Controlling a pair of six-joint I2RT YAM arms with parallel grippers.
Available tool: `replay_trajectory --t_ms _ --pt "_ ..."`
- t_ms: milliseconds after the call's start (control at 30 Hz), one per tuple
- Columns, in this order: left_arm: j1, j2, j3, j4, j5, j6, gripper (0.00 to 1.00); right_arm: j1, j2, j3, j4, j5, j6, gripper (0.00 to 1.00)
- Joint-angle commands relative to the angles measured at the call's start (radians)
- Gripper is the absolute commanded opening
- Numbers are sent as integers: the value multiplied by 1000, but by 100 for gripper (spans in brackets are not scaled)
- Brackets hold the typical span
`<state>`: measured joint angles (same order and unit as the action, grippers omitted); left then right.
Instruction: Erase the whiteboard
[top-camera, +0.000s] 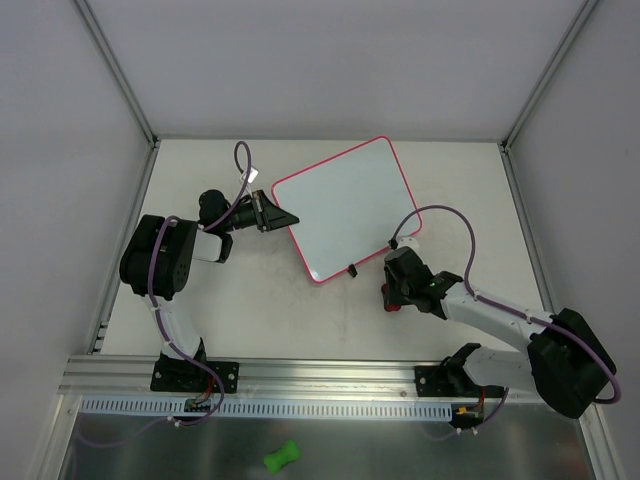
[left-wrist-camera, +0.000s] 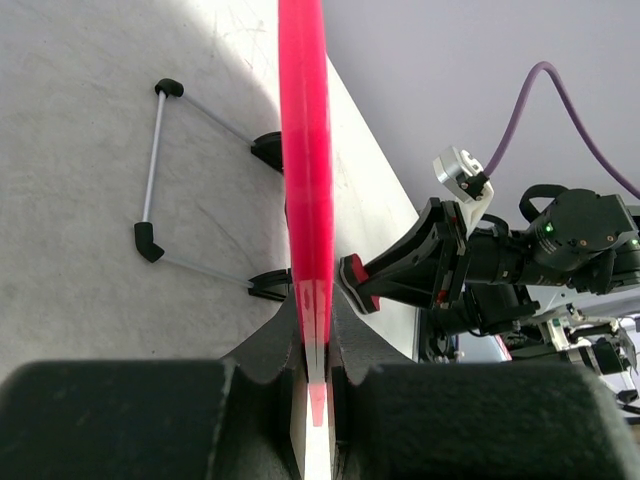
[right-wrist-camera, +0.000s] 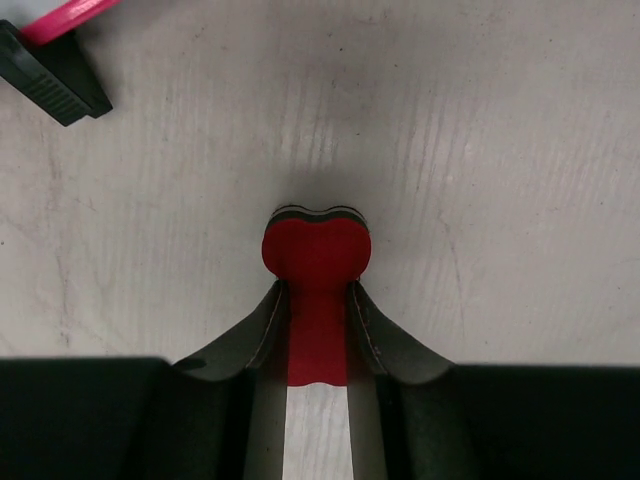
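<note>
The whiteboard (top-camera: 345, 210) lies skewed at the table's middle; its face looks blank white, with a red-pink rim. My left gripper (top-camera: 283, 218) is shut on its left edge; in the left wrist view the rim (left-wrist-camera: 305, 150) runs edge-on between the jaws of the left gripper (left-wrist-camera: 317, 330). My right gripper (top-camera: 393, 296) sits on the table just off the board's near corner, shut on a red eraser (right-wrist-camera: 316, 250), with the right gripper (right-wrist-camera: 318, 305) pinching its narrow waist. The eraser also shows in the left wrist view (left-wrist-camera: 355, 285). A black foot (right-wrist-camera: 55, 80) of the board shows at top left.
A wire stand (left-wrist-camera: 150, 170) with black tips sticks out from the board's underside. A green bone-shaped object (top-camera: 281, 457) lies on the metal shelf below the arm bases. Aluminium frame posts and grey walls close in the table on three sides.
</note>
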<state>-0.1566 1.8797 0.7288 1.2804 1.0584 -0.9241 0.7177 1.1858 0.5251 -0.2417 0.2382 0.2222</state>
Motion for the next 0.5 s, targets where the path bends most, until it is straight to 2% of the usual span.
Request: replay_trajectory --t_ms 0,67,100,167,200,400,467 --pt "-15 -4 27 381 92 -19 0 -1 -25 -11 12 -23 42 1" --pt "-15 -2 27 381 91 -18 0 -3 -22 -10 10 -28 36 5" --pt "-15 -5 27 381 91 -19 1 -1 -12 -7 10 -30 34 17" --pt "-14 -4 27 381 89 -19 2 -1 -5 -5 10 -36 31 34" --pt "-14 -4 27 381 91 -21 4 -1 1 -1 10 -36 31 50" --pt "-9 -4 26 381 86 -22 14 -1 -12 7 10 -34 23 64" --pt "-8 -4 24 381 86 -22 17 -1 -20 12 10 -34 16 65"
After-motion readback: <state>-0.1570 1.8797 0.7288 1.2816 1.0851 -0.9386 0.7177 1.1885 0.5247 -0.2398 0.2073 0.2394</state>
